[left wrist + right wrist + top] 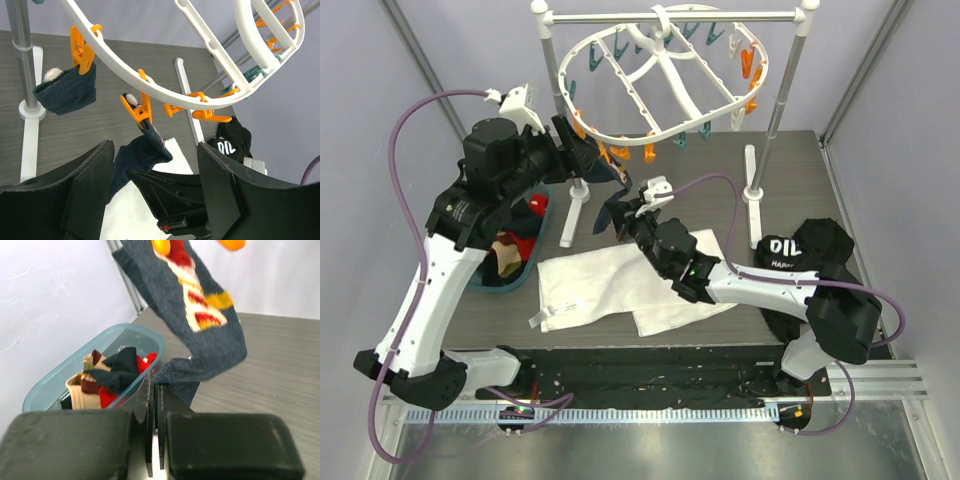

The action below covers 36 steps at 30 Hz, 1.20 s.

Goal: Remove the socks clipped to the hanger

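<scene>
Mostly done: binned socks (107, 377) (red, tan-striped, black) heaped in teal bin (45, 390) at left, exact count unclear. Two remain on hanger (650, 140), near-left rim: navy sock (65, 92) and patterned sock (200, 315), each under orange clips (82, 47). Right gripper (155, 390) jaws pinched on patterned sock's lower end. Left gripper (154, 150) jaws wide apart, holding nothing.

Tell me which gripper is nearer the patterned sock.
Right. The right gripper is shut on the patterned sock; the left gripper, open, faces it from farther off.
</scene>
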{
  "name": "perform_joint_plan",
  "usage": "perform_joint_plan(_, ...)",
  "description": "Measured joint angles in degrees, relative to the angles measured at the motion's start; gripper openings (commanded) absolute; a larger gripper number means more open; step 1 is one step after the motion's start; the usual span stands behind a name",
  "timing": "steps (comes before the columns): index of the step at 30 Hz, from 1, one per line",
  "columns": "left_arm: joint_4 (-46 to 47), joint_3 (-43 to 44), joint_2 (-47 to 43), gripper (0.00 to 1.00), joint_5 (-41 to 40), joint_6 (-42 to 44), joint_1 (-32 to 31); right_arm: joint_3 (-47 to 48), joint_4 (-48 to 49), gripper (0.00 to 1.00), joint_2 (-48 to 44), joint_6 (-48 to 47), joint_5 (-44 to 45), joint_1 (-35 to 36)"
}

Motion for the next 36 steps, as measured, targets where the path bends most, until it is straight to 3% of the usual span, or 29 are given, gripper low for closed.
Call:
perform_joint_plan(13,0.07,-0.04,8.09,0.59,-0.31,-0.26,0.0,-0.98,-1.97,0.01,-1.16,1.73,-3.17,0.0)
perform_joint_plan(24,0.24,2.62,9.31,0.58,-3.19,-0.44,0.0,-0.98,-2.08,0.01,-1.16,2.1,-3.74,0.07)
perform_joint_plan(36,0.13,4.17,11.43,0.48,-5.53,0.17,0.0,-0.96,-1.95,0.01,-0.98,2.27,-4.33,0.07)
